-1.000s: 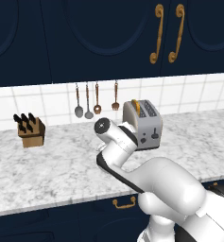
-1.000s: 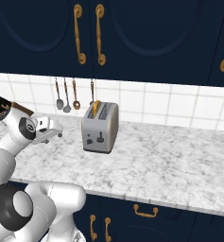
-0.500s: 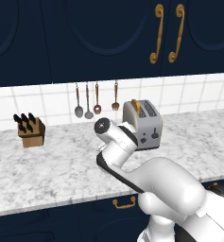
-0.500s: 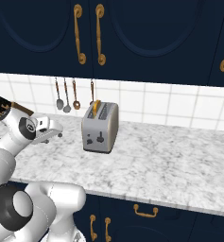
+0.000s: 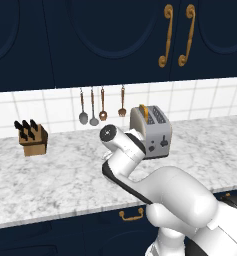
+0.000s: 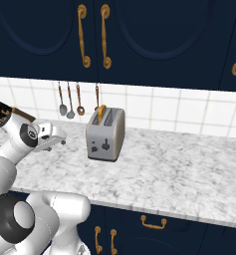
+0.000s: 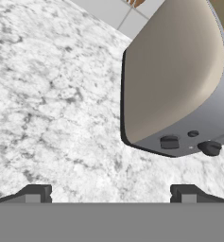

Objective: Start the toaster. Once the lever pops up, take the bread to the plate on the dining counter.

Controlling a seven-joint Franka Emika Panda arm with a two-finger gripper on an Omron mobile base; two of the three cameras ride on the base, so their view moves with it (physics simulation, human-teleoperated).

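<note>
While the white arm reaches over the white-grey marble counter [image 5: 55, 175], its claw [image 7: 110, 193] hangs low above the stone with the two dark finger tips [image 7: 35, 194] far from each other. The claw is spread wide and empty; it holds nothing and touches nothing. In the right base view the claw [image 6: 57, 141] points toward the boxy silver-grey two-slot toaster [image 6: 105, 133] and stays apart from it, to the left of its end face.

The toaster stands upright on the counter near the white tiled wall [image 6: 189, 112]. The square slice of bread with golden-brown crust [image 6: 101, 111] sticks up from one slot. On the end face that looks at the robot, the small dark lever [image 6: 105, 145] sits beside a small dark dial [image 6: 93, 148]. In the hand view the rounded side of the toaster [image 7: 175, 75] is close in front, and the lever [image 7: 169, 142] and a dark knob [image 7: 210, 148] show on the lower face.

Four copper-handled kitchen utensils [image 5: 102, 106] hang on the wall behind, and a wooden knife block [image 5: 32, 140] stands on the counter, well apart to the left.

Compared with half a second ago and one second ago, the arm and the toaster body are at the same places, but the lever and the bread have risen a little.
</note>
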